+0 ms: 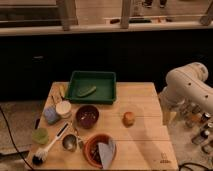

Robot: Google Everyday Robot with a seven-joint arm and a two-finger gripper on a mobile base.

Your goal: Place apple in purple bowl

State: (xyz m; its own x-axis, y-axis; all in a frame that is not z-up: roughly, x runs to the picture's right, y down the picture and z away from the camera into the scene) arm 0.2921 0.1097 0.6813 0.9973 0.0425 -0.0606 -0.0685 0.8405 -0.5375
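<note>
wooden table [145, 102], pale, with all items listed by place from the purple bowl [87, 116].
purple bowl: stood upright left of the table's middle, interior dark.
apple [129, 118]: orange-yellow, lay on the bare wood to the right of the purple bowl, apart from it, touching nothing else.
green tray [107, 82]: sat behind the purple bowl at the table's far edge; one elongated green vegetable [86, 91] lay inside it.
orange-brown bowl [91, 150]: stood in front of the purple bowl, holding a grey-blue cloth [106, 150].
metal cup [69, 142]: stood front-left of the purple bowl.
brush [47, 149]: white handle, dark head, lay further front-left.
pale round container [63, 108]: stood just left of the purple bowl.
white arm [187, 87]: stood far right of the purple bowl, beyond the table's edge.
gripper: not seen past the arm's segments; whether open or closed could not be told.
</note>
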